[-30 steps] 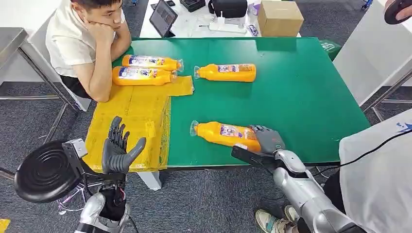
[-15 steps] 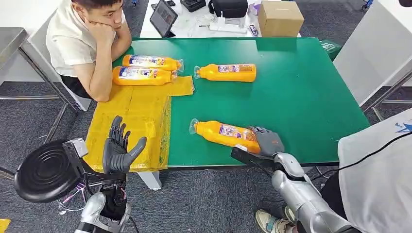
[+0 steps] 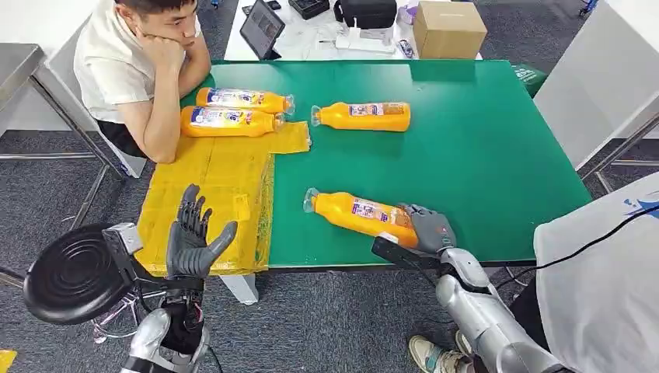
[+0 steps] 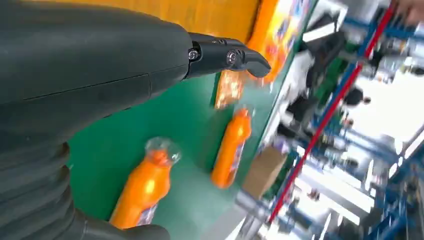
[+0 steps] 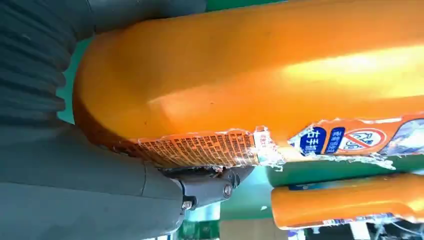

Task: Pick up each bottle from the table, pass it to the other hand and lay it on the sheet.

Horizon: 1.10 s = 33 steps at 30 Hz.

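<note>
From up high, the right hand (image 3: 426, 228) grips the base of a glossy orange plastic bottle (image 3: 359, 214) lying on the smooth green table (image 3: 482, 148), cap toward the crinkled yellow sheet (image 3: 210, 186). The left hand (image 3: 192, 237) hovers empty, fingers spread. Its wrist camera looks across the table. The right wrist camera shows a torn label (image 5: 210, 148).

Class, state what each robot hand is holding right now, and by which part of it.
The right robot hand grips the near bottle by its base end. The left robot hand holds nothing, fingers spread.
</note>
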Tool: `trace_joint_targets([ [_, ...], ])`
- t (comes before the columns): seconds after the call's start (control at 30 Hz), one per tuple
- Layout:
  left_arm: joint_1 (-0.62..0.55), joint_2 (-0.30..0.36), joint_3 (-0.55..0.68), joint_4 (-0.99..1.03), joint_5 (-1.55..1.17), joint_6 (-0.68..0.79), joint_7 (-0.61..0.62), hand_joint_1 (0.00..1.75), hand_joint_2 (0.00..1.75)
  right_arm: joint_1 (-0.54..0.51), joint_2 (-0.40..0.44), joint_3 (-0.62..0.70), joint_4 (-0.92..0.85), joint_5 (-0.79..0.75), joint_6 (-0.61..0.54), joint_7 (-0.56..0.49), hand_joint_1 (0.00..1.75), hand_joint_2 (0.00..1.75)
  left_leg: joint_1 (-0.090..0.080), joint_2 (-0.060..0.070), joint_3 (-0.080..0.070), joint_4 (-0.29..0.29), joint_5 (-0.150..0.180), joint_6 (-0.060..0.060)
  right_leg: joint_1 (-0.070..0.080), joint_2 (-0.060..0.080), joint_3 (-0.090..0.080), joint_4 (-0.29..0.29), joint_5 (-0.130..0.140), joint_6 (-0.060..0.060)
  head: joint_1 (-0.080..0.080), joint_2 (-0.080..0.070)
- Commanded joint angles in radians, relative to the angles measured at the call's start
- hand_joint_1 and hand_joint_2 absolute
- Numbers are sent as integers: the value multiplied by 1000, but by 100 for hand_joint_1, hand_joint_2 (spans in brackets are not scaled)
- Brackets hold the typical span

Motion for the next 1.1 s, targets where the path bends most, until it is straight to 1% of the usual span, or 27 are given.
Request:
trace_joint_targets([
  [0.03, 98, 51, -80, -3, -6, -134, -38, 0, 175, 134, 71, -150, -259, -179, 43, -108, 164, 175, 1, 3, 6, -2, -3, -2, 1, 2, 5, -1, -2, -3, 0, 0],
  [0.07, 102, 50, -79, -3, -1, -137, -39, 0, 175, 143, 81, -157, -281, -198, 48, -118, 171, 175, 1, 3, 3, -1, -3, -2, 1, 2, 3, 0, -2, -2, 0, 0],
  [0.1, 105, 50, -82, -4, 2, -141, -41, 0, 175, 156, 93, -159, -313, -216, 47, -135, 171, 175, 0, 3, 1, -1, -2, -2, 1, 2, 0, 0, -1, -2, 0, 0],
  [0.13, 105, 51, -86, -4, 4, -146, -42, 0, 175, 169, 108, -165, -343, -251, 65, -155, 173, 175, 1, 3, 4, 0, -4, -3, 1, 2, 2, 0, -3, -3, 0, 0],
  [0.17, 104, 51, -88, -3, 5, -148, -42, 0, 175, 177, 119, -158, -365, -266, 79, -161, 173, 175, 1, 2, 2, 0, -3, -3, 1, 1, 1, 0, -2, -3, 0, 0],
  [0.2, 97, 52, -92, 7, 6, -152, -40, 0, 175, 187, 135, -147, -393, -286, 91, -177, 175, 175, 1, 2, 4, 0, -4, -3, 1, 1, 2, 0, -3, -3, 0, 0],
  [0.23, 93, 53, -93, 11, 3, -154, -42, 0, 175, 192, 148, -140, -405, -301, 103, -184, 171, 175, 1, 2, 2, 0, -3, -3, 1, 1, 1, 1, -3, -3, 0, 0],
  [0.27, 80, 48, -88, 27, 2, -154, -42, 0, 175, 202, 163, -129, -433, -338, 127, -196, 173, 175, 1, 3, 1, -1, -3, -3, 1, 2, 0, 0, -2, -2, 0, 0],
  [0.3, 67, 49, -86, 39, -5, -155, -49, 0, 175, 204, 171, -121, -444, -354, 134, -199, 169, 175, 1, 1, -1, -1, -1, -2, 1, 1, -2, 0, -1, -2, 0, 0],
  [0.33, 51, 46, -80, 57, -20, -151, -60, 0, 175, 206, 175, -109, -457, -374, 138, -206, 173, 175, 1, 2, 2, -1, -3, -3, 1, 1, 1, 0, -2, -3, 1, 0],
  [0.37, 40, 42, -73, 72, -27, -146, -62, 0, 175, 209, 178, -98, -472, -386, 144, -209, 169, 175, 1, 2, 0, -1, -2, -2, 1, 2, -1, 0, -2, -2, 0, 0],
  [0.4, 36, 40, -68, 80, -28, -146, -62, 0, 175, 210, 178, -88, -481, -387, 144, -209, 169, 175, 1, 3, 3, -1, -3, -3, 1, 2, 2, 1, -3, -3, 0, 0],
  [0.43, 33, 39, -61, 89, -26, -145, -62, 0, 175, 211, 181, -82, -488, -391, 144, -209, 166, 175, 1, 2, 1, -1, -2, -2, 1, 1, 0, 0, -2, -3, 0, 0],
  [0.47, 31, 33, -59, 100, -26, -146, -61, 0, 175, 206, 180, -66, -486, -394, 149, -208, 162, 175, 1, 0, 0, -1, -1, -2, 1, -1, -1, 0, -1, -2, 0, 0],
  [0.5, 29, 29, -60, 104, -26, -147, -61, 0, 175, 203, 182, -59, -483, -397, 150, -208, 159, 175, 1, 0, 3, -1, -2, -3, 1, -1, 2, 0, -3, -3, 0, 0],
  [0.53, 28, 27, -64, 106, -25, -154, -61, 0, 175, 199, 185, -44, -477, -394, 160, -208, 159, 175, 1, 0, 3, -1, -2, -3, 1, 0, 2, 0, -3, -3, 0, 0],
  [0.6, 17, 20, -73, 118, -13, -169, -61, 0, 175, 184, 197, -9, -454, -388, 179, -209, 164, 175, 1, 1, 2, -1, -2, -2, 1, 1, 1, -1, -2, -2, 0, 0],
  [0.63, 1, 14, -82, 136, -3, -170, -56, 0, 175, 163, 208, 31, -420, -384, 192, -211, 162, 175, 1, 2, 1, -1, -1, -2, 1, 1, 0, 0, -1, -2, 0, 0],
  [0.7, -2, 11, -83, 139, -2, -170, -56, 0, 175, 163, 214, 36, -416, -380, 187, -208, 162, 175, 1, 2, 1, -1, -1, -2, 1, 1, 0, 0, -1, -2, 0, 0],
  [0.73, -2, 11, -83, 139, -2, -170, -56, 0, 175, 163, 214, 36, -416, -380, 187, -208, 159, 175, 1, 1, 3, -1, -2, -3, 1, 0, 2, 0, -2, -3, 0, 0],
  [0.77, -9, 9, -87, 147, 7, -168, -49, 0, 175, 154, 214, 50, -400, -379, 190, -210, 161, 175, 1, 1, 0, -1, -1, -2, 1, 0, -1, 0, -1, -2, 0, 0],
  [0.8, -15, 9, -92, 152, 15, -170, -47, 0, 175, 148, 215, 62, -390, -379, 193, -211, 164, 175, 1, 1, 3, -1, -2, -3, 1, 0, 2, 0, -2, -3, 0, 0],
  [0.83, -24, 3, -94, 163, 30, -173, -41, 0, 175, 141, 225, 71, -378, -380, 194, -207, 171, 175, 1, 1, 2, -1, -2, -3, 1, 0, 2, 0, -2, -2, 0, 0],
  [0.9, -43, -5, -108, 179, 57, -173, -36, 0, 175, 125, 239, 101, -338, -388, 206, -212, 169, 175, 1, 2, 3, -1, -2, -3, 1, 1, 2, 0, -2, -3, 0, 0],
  [0.93, -43, -5, -108, 179, 57, -173, -36, 0, 175, 125, 239, 101, -338, -388, 206, -212, 169, 175, 1, 2, 0, -1, -1, -2, 1, 1, 0, -1, -1, -2, 0, 0],
  [1.1, -44, -1, -119, 172, 77, -178, -37, 0, 175, 117, 237, 120, -323, -388, 210, -217, 171, 175, 1, 0, 2, -1, -1, -2, 1, 0, 1, -1, -1, -2, 0, 0],
])
